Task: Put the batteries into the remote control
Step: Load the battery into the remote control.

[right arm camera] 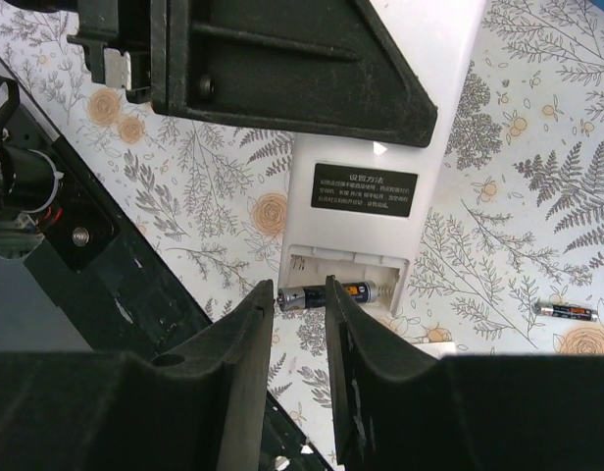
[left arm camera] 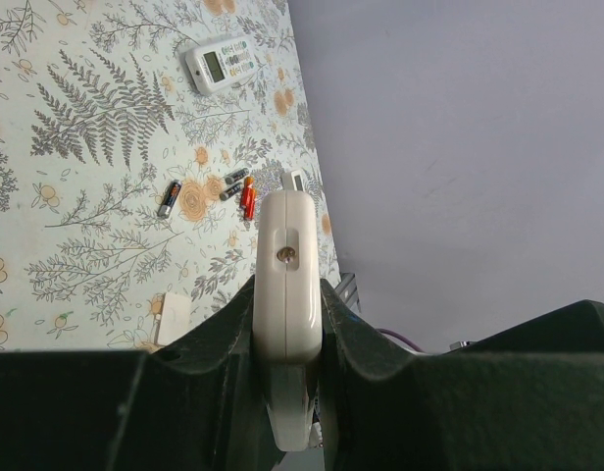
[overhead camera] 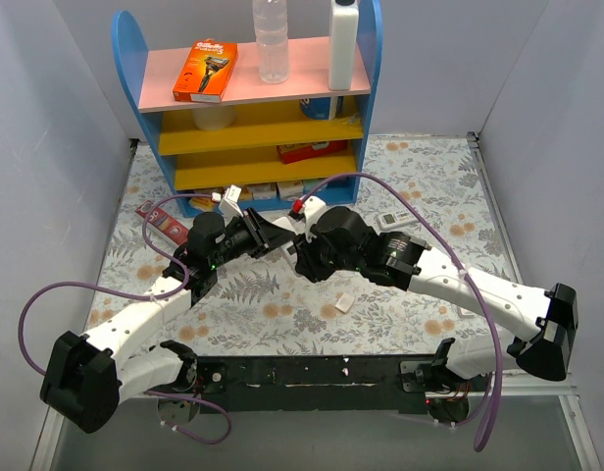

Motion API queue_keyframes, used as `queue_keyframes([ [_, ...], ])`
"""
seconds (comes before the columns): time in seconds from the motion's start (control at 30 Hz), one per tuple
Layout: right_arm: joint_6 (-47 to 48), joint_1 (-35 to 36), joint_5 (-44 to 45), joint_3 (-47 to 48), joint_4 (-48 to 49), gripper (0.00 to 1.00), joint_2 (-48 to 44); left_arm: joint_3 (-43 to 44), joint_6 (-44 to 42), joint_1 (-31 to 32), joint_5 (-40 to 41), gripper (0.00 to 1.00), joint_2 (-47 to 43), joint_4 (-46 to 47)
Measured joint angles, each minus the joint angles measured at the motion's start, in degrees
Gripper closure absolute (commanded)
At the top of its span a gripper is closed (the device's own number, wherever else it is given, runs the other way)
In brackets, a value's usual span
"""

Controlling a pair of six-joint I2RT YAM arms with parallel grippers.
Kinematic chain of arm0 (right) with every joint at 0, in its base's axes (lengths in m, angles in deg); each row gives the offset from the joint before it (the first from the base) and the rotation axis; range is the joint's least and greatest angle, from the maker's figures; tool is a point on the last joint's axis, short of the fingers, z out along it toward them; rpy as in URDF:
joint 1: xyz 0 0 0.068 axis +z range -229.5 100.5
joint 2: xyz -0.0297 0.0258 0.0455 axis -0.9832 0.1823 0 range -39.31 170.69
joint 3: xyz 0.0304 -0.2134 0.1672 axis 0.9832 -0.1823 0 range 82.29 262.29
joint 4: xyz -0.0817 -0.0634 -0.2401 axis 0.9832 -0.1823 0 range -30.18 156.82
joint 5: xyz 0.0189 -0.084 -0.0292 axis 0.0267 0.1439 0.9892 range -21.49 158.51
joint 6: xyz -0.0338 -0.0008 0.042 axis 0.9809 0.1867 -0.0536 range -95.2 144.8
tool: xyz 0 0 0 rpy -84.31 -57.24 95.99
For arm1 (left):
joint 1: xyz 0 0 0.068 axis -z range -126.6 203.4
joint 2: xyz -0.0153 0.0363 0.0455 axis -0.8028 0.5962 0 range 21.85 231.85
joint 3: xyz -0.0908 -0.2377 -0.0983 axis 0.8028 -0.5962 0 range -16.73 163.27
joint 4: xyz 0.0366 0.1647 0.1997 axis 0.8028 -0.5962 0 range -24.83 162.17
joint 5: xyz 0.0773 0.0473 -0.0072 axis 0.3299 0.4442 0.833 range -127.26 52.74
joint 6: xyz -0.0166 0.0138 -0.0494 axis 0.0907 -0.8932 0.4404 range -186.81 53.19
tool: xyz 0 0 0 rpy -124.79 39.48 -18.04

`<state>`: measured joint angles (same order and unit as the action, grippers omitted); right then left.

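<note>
Spreading between grey walls (overhead camera: 47, 147), floral cloth (overhead camera: 268, 299); left fingers (left arm camera: 219, 339) clamp the remote control (left arm camera: 285, 285); right fingers (right arm camera: 238, 353) narrowly apart.

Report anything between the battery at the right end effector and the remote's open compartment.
Nothing visible does. In the right wrist view the battery lies right at the lip of the remote control's open compartment.

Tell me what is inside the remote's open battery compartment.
One battery lies along the compartment's lower edge; the space above it looks empty. The right gripper's finger covers part of the battery, so whether it is seated cannot be seen.
</note>
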<state>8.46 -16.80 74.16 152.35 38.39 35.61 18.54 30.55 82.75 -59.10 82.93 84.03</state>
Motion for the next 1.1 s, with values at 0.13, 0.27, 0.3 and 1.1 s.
queue_keyframes([
  [0.13, 0.0, 0.0, 0.0, 0.5, 0.3, 0.66, 0.3, 0.0, 0.0, 0.0, 0.0, 1.00, 0.0, 0.0],
  [0.27, 0.0, 0.0, 0.0, 0.6, 0.3, 0.66, 0.4, 0.0, 0.0, 0.0, 0.0, 1.00, -0.1, -0.2],
  [0.3, 0.0, 0.0, 0.0, 0.6, 0.3, 0.66, 0.4, 0.0, 0.0, 0.0, 0.0, 1.00, -0.2, -0.2],
  [1.1, 0.0, 0.0, -0.4, 0.6, 0.2, 0.73, 0.6, 0.0, -0.2, 0.0, 0.3, 1.00, -1.7, -1.1],
])
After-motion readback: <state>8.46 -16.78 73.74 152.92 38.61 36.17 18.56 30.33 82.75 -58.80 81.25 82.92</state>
